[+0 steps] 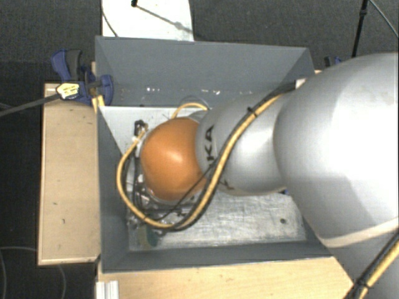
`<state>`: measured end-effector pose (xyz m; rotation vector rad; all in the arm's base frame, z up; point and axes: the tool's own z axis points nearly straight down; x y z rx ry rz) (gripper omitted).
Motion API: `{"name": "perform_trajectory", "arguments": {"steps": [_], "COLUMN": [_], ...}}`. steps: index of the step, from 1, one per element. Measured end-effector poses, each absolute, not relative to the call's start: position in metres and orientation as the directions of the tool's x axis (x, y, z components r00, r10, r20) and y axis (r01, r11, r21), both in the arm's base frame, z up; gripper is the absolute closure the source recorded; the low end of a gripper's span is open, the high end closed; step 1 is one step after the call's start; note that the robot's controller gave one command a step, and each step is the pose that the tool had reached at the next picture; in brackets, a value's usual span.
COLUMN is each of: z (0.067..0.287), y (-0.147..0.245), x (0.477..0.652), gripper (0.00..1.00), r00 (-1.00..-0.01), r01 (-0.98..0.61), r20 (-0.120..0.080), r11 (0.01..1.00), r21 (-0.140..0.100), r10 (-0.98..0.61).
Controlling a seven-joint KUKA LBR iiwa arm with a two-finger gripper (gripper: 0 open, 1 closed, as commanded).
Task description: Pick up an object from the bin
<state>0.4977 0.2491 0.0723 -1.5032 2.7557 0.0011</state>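
Bin of grey metal is seen from above in the camera view, its back wall sloping and its pale floor scuffed. Over its left half the arm is seen reaching in from the right, and the wrist is capped by a rounded orange cover. A yellow cable is looped around the orange cover — along the arm's silver casing, past the cover's left side and back beneath it. Just below the orange cover, dark metal parts of the gripper are made out against the floor, but most of it is hidden by the cover; whether it is open or closed cannot be told. Below and slightly left of the orange cover, by the bin's near-left corner, a small dark greenish thing is seen lying on the floor — its kind cannot be told.
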Motion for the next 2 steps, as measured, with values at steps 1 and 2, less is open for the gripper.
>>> {"name": "perform_trajectory", "arguments": {"steps": [1, 2], "z": [0.196, 0.25], "y": [0.255, 0.211], "x": [0.496, 0.482], "gripper": [1.0, 1.0], "r00": [-0.554, -0.179], "r01": [-0.833, -0.984], "r20": [-0.009, -0.003], "r11": [0.554, 0.179], "r21": [-0.004, -0.005], "r10": [-0.833, -0.984]}}
